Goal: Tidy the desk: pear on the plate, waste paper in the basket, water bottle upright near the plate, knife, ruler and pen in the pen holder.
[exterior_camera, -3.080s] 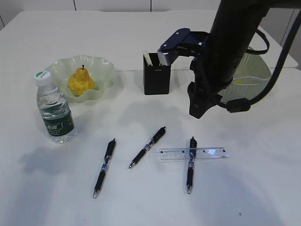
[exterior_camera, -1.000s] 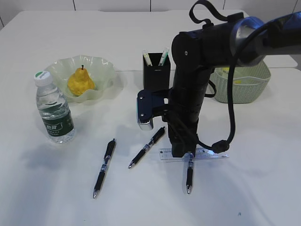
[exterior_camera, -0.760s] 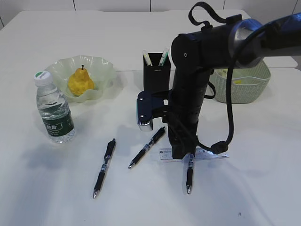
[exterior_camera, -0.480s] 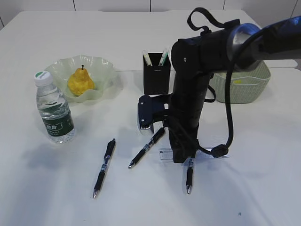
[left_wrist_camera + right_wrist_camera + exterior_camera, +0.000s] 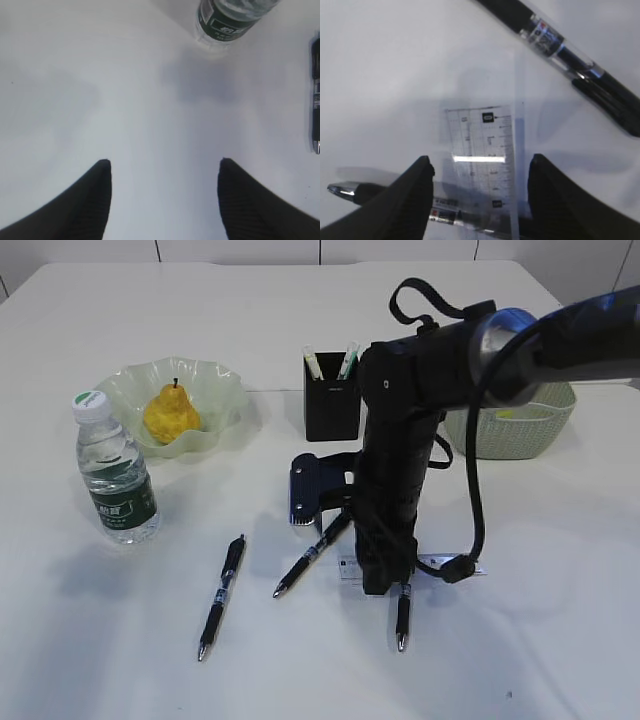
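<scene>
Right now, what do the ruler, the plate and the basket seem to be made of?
The ruler looks like clear glossy plastic: the desk shows through it and a glare streak crosses its markings. The plate seems translucent pale green plastic or glass, with a wavy rim. The basket appears matte sage green plastic, its sides perforated.

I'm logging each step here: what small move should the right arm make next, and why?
Probably lower a little further and close. The right gripper is open, its fingers either side of the ruler, which lies flat across a pen on the desk.
</scene>
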`<action>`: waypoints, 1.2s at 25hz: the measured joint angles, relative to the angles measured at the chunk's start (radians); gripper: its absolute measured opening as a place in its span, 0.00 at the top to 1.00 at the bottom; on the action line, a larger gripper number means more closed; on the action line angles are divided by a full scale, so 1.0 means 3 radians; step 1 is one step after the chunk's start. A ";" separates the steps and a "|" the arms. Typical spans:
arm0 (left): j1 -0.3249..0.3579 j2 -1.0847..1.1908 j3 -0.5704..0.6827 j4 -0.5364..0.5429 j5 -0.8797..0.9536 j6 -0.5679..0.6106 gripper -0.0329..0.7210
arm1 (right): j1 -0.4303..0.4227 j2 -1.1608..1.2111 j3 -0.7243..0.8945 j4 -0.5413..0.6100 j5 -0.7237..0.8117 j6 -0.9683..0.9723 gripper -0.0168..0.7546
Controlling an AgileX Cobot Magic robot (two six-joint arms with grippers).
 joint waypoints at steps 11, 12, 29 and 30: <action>0.0000 0.0000 0.0000 -0.0005 -0.0022 0.0000 0.34 | 0.0015 0.0066 0.0000 0.0000 -0.0074 0.0002 0.40; 0.0000 0.0000 0.0000 -0.0005 -0.0022 0.0000 0.34 | 0.0015 0.0066 0.0000 -0.0007 -0.0077 0.0002 0.41; 0.0000 0.0000 0.0000 -0.0005 -0.0028 0.0000 0.34 | 0.0015 0.0072 0.0000 -0.0026 -0.0083 0.0002 0.61; 0.0000 0.0000 0.0000 -0.0005 -0.0028 0.0000 0.34 | 0.0015 0.0072 0.0000 -0.0026 -0.0083 0.0002 0.61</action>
